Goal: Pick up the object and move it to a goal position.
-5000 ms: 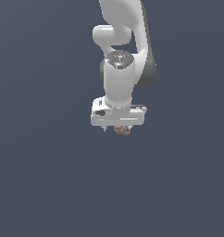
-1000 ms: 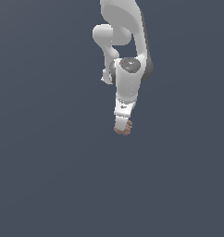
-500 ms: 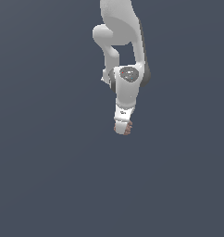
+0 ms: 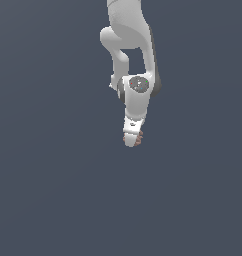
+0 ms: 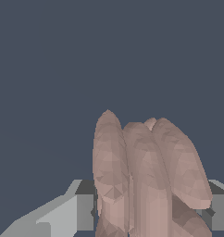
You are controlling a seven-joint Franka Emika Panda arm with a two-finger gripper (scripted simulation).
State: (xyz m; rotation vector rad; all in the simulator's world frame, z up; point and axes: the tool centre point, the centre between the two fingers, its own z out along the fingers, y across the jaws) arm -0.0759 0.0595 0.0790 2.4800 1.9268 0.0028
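- Around the arm, only a flat, dark slate-blue background [image 4: 48,190] shows in the exterior view; it fills every corner of the frame with no edge, seam or shadow to tell a surface from a backdrop.
- Nothing stands between the camera and the arm, and the same plain blue fills the upper half of the wrist view.
- The white Panda arm [image 4: 127,30] enters at the top centre of the exterior frame and hangs downward, its links stacked nearly one under another.
- A round joint cap [image 4: 139,84] with a grey face sits just above the frame's centre, facing the camera.
- Below it the wrist narrows and leans slightly toward the exterior view's left, ending in the gripper [image 4: 132,141] at about mid-frame.
- The gripper is seen edge-on there, so it looks slim and its fingers overlap.
- The object [image 4: 137,141], a reddish-brown knobbly clump, peeks out at the gripper's tip, just right of centre, partly hidden by the white fingers.
- In the wrist view the object [image 5: 146,176] fills the lower centre as several long pinkish-brown lobes pressed together.
- Grey fingers [image 5: 81,210] sit against both of its sides, so the jaws are closed on the clump, held apart only by its width.
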